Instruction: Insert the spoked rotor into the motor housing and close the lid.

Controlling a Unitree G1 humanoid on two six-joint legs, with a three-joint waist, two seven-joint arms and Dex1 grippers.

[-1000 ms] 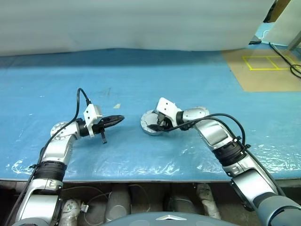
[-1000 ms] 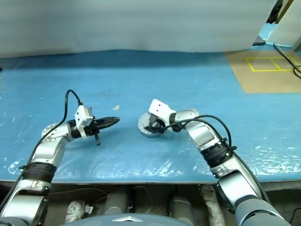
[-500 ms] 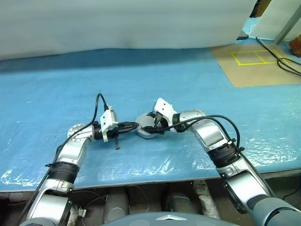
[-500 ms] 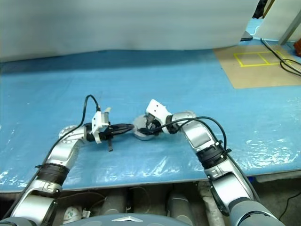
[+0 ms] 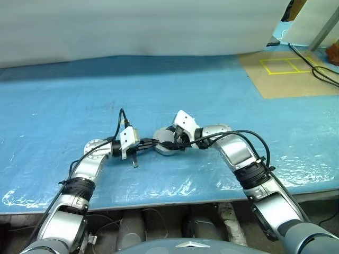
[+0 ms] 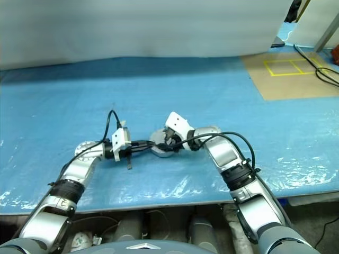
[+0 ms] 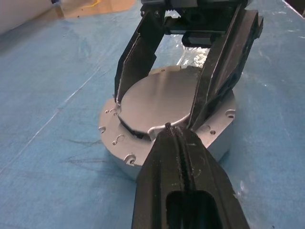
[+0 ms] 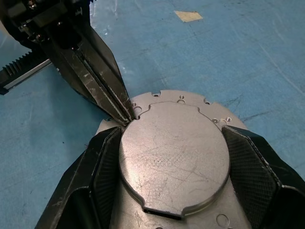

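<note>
Head camera: the motor housing (image 5: 168, 144) sits on the blue worktop (image 5: 222, 90) with both arms meeting at it. Left wrist cam: the left tool (image 7: 167, 128) is pinched closed, tip right at the edge of the flat lid (image 7: 155, 99). Right wrist cam: the right tool (image 8: 174, 164) straddles that lid, fingers (image 8: 107, 164) clamping it on both sides.
</note>
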